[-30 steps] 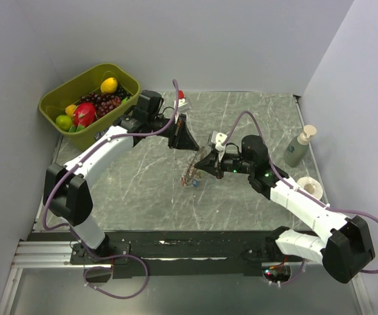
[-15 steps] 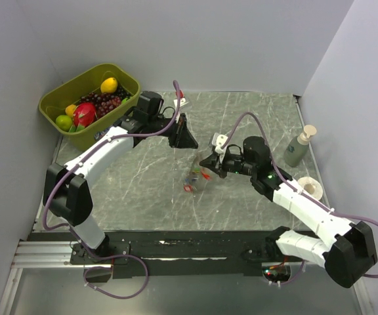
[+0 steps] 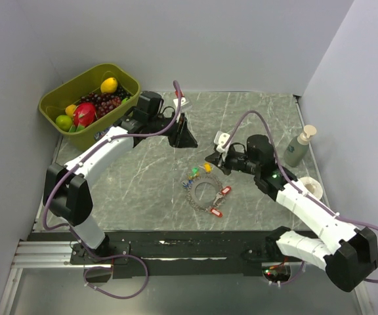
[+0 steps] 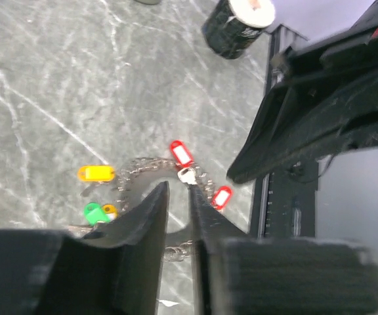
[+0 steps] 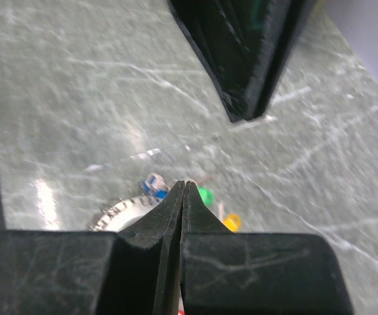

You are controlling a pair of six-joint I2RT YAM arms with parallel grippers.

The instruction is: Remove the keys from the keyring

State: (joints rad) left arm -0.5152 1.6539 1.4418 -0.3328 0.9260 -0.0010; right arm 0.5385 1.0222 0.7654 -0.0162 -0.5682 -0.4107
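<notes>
Top view first: the keyring (image 3: 204, 195) lies flat on the table (image 3: 143, 190), a loop of beaded chain out in the middle, and neither of my pincers has hold of it. My left pincer (image 3: 188, 141) hangs beyond the loop on the far side, well apart from it. My right pincer (image 3: 210, 159) is closer, its tip just past the loop's far edge, near the yellow key (image 3: 207, 168) and the green key (image 3: 193, 172). Two red keys (image 3: 225, 191) lie at the loop's right and near side, right against the chain.

Over to the left wrist view: my fingers (image 4: 155, 207) stand a narrow slit apart, with nothing between them. Past their tips the chain curves on the stone below, one red key just beyond the tips, the other off to the right, yellow and green to the left. No contact there.

Right wrist view now: my two fingers (image 5: 172, 203) are pressed flat together, no gap, nothing caught in them. Below the tips I see a stretch of chain to the left, a blue key (image 5: 153, 185) just beside the point, then green and yellow to the right. It is a little blurred, but the ring is down on the table and my tip is clear of it. My left pincer looms dark at the top of this view.
</notes>
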